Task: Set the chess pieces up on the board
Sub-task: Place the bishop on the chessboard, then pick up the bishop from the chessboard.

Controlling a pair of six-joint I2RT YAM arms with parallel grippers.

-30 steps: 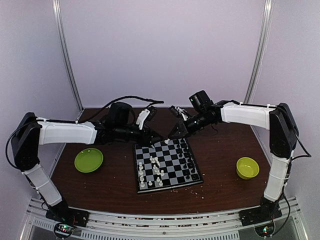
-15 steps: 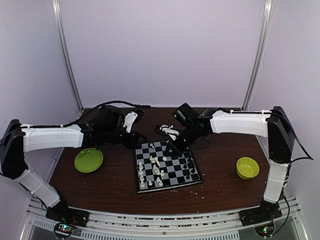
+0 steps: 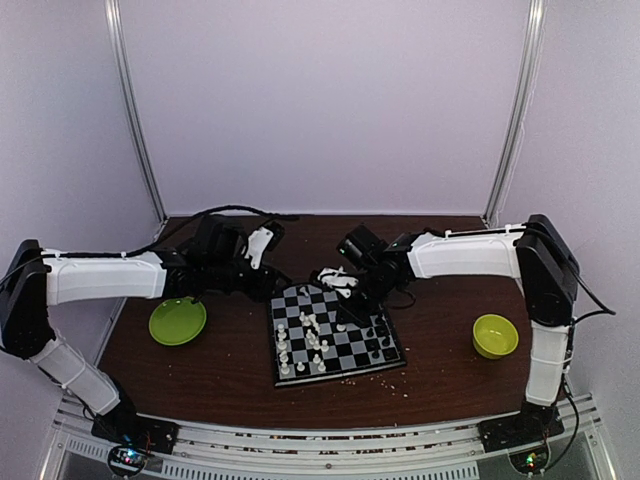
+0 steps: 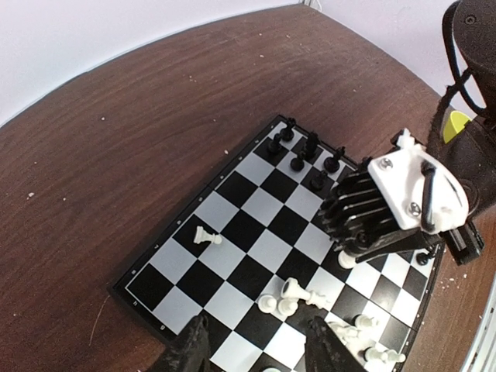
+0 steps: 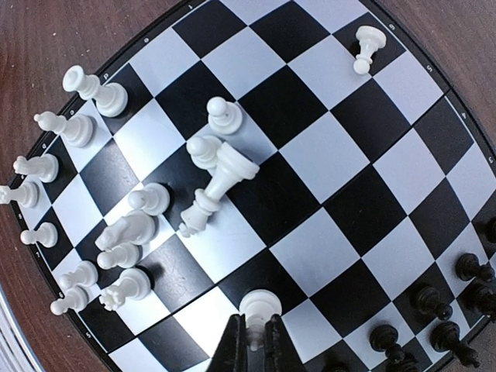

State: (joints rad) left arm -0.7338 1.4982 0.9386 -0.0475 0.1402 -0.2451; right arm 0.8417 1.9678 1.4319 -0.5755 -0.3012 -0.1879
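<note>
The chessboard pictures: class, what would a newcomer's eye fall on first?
The small black-and-grey checked chessboard mid-table, with white chess pieces lying toppled at its centre. The right gripper is shut on a white pawn over the board, while the open left gripper hovers by its far-left corner.

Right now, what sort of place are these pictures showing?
Probably a lab robot test booth: plain pale walls with metal posts, a left arm and right arm bolted at the table edge, a small chessboard laid out.
</note>
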